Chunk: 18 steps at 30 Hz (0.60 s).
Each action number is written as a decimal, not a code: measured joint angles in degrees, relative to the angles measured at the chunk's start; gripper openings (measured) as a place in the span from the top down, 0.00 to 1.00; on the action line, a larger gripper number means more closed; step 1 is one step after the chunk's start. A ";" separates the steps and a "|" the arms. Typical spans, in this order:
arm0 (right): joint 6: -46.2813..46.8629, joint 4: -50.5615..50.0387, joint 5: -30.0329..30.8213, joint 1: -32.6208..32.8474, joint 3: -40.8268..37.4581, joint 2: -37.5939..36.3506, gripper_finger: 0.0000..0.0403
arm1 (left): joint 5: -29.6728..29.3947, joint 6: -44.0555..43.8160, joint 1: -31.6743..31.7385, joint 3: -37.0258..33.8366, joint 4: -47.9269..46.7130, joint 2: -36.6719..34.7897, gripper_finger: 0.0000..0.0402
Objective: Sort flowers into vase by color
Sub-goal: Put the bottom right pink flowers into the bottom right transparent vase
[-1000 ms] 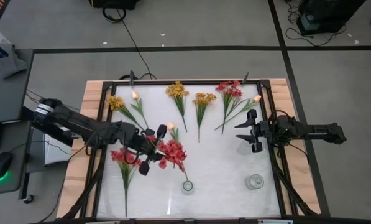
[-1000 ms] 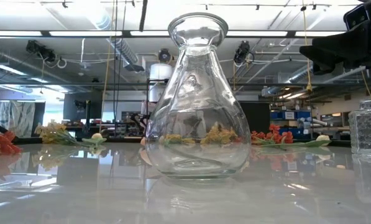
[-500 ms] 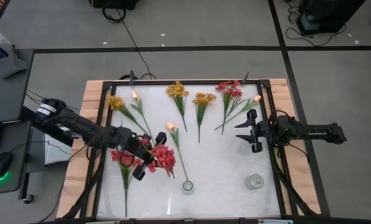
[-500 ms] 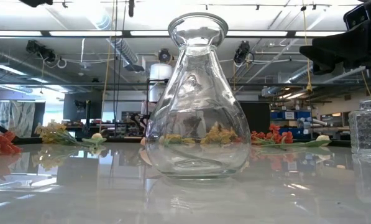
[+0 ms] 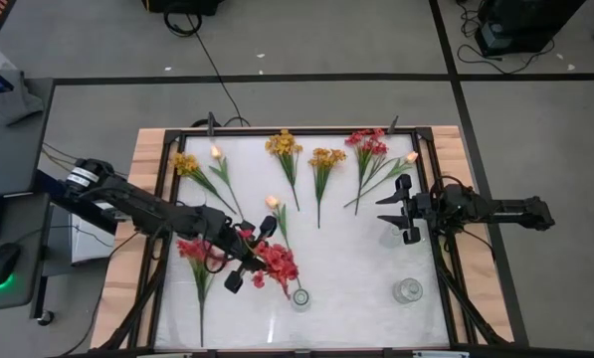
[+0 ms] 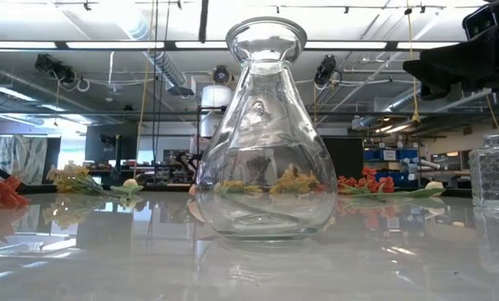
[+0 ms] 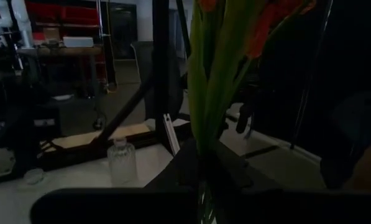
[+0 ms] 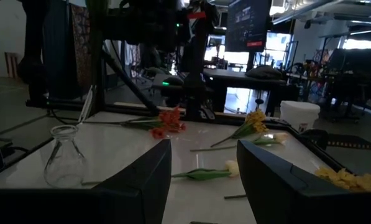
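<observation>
The flowers are mostly spread out along the far half of the white table [image 5: 356, 264], but one red bunch [image 5: 277, 264] is up in the left gripper [image 5: 245, 257], which is clamped shut on its green stem [image 7: 211, 93]; you can see the stem running straight up between the dark fingers in the left wrist view, with orange-red petals at the top. From above, that bunch sits just beside the mouth of the round glass vase [image 5: 300, 296] at the near edge, slightly to its left, not inside it. Right next to the gripper a peach bud stem [image 5: 274, 211] lies on the table, and another red bunch [image 5: 195, 254] lies on the left side under the arm. Further back there's a yellow bunch [image 5: 187, 165] with a peach bud [image 5: 217, 152] beside it, two more yellow bunches [image 5: 285, 146] [image 5: 326, 159] in the middle, and a red bunch [image 5: 368, 145] with a peach bud [image 5: 411, 157] at the far right. The right gripper [image 5: 401, 209] hangs over the right edge of the table with its fingers apart and nothing between them, well away from the left one. A second, squarer glass vase [image 5: 408, 290] stands at the near right. In the low view the round vase [image 6: 264, 134] looks empty, with flowers showing through the glass behind it.
</observation>
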 joint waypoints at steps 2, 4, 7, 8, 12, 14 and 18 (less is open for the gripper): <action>0.02 0.00 0.00 0.00 -0.02 0.02 0.52 | 0.01 0.07 -0.03 1.30 -0.49 0.96 0.94; 0.02 -0.06 -0.01 -0.01 -0.01 0.02 0.52 | 0.07 0.03 -0.23 2.14 -0.02 2.59 0.94; 0.02 0.03 -0.01 0.00 -0.01 0.02 0.52 | 0.31 0.00 -0.40 4.47 1.94 5.17 0.94; 0.01 0.02 0.00 -0.01 -0.02 -0.01 0.52 | 0.35 -0.03 -0.43 5.17 2.17 5.70 0.94; 0.00 0.00 0.00 0.00 -0.01 -0.01 0.52 | 0.45 -0.04 -0.43 6.62 1.31 8.09 0.94; -0.01 -0.01 -0.02 0.00 0.00 0.02 0.52 | 0.45 -0.17 -0.43 7.28 1.59 8.83 0.94; 0.00 -0.11 0.00 0.00 -0.02 0.02 0.52 | 0.45 -0.02 -0.43 8.50 1.82 9.85 0.94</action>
